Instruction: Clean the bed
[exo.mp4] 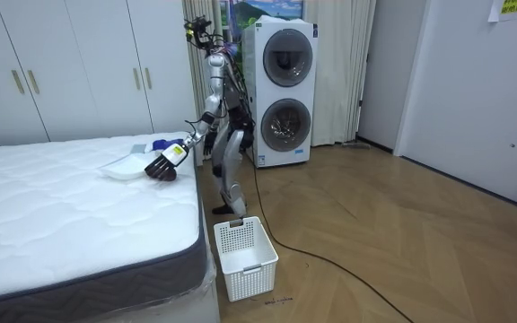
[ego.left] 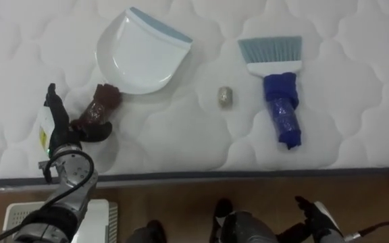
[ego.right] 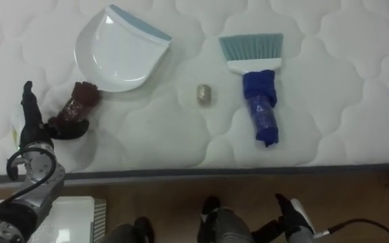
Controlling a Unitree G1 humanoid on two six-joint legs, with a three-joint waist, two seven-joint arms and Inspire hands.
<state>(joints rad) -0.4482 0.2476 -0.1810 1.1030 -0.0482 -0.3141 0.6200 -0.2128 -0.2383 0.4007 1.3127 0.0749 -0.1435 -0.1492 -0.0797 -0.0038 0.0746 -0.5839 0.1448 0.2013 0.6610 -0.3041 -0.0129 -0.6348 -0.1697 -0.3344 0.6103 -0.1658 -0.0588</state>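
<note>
Left hand (ego.left: 58, 123) spread wide, fingers straight, with the dustpan (ego.left: 137, 50) handle just beside its thumb on the bed (ego.left: 356, 128). Scrap (ego.left: 225, 96) lies between dustpan and brush (ego.left: 279, 88). Right hand (ego.left: 316, 214) hangs low, open.

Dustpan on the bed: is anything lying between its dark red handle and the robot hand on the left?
Nothing visible does. The left robot hand is open right beside the handle of the dustpan, thumb just below it. The crumpled scrap and the brush lie further right, out of the way.
</note>
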